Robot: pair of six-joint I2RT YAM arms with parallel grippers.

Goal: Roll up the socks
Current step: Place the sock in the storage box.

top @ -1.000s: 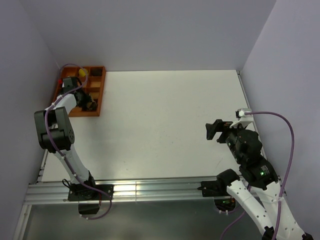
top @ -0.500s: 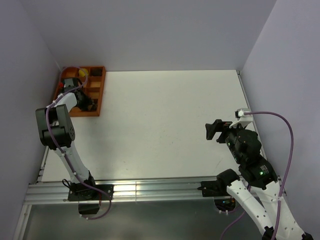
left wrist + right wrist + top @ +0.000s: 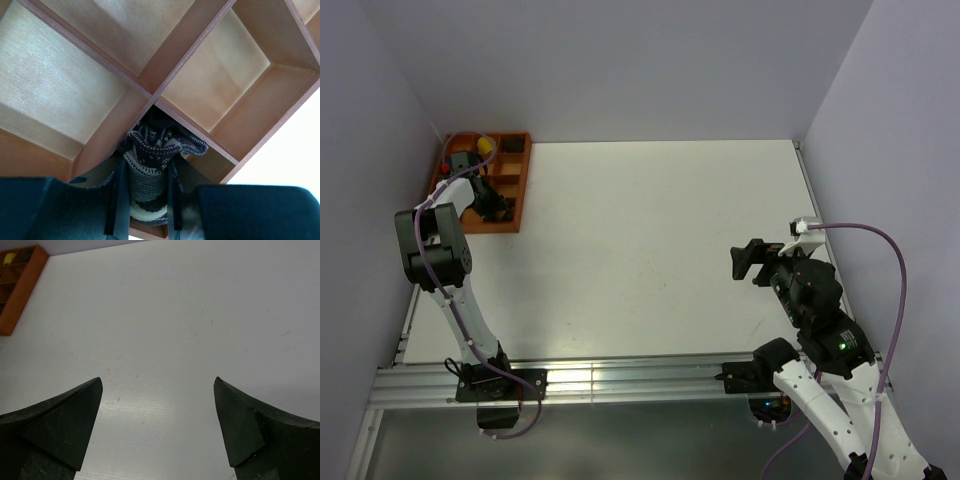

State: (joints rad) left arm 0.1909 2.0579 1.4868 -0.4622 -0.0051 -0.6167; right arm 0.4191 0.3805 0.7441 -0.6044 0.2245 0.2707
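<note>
A rolled sock point(image 3: 150, 170), knitted in dark navy, grey and cream, sits between the fingers of my left gripper point(image 3: 145, 200), which is shut on it. The sock's patterned end pokes into a compartment of the wooden organiser tray point(image 3: 195, 47). In the top view my left gripper point(image 3: 492, 205) is over the near part of that tray point(image 3: 520, 180) at the table's far left corner; the sock is hidden there. My right gripper point(image 3: 157, 425) is open and empty, held over bare white table at the right side, and it also shows in the top view point(image 3: 748, 262).
The tray point(image 3: 20, 285) has several compartments divided by wooden walls; a yellow object point(image 3: 486, 145) and a red one point(image 3: 444, 159) lie at its far end. The white table point(image 3: 650, 240) is walled at the left, back and right. A purple cable point(image 3: 880, 240) loops off the right arm.
The left arm's elbow has shifted slightly toward the far end; its gripper stays at the tray. The right arm has not moved.
</note>
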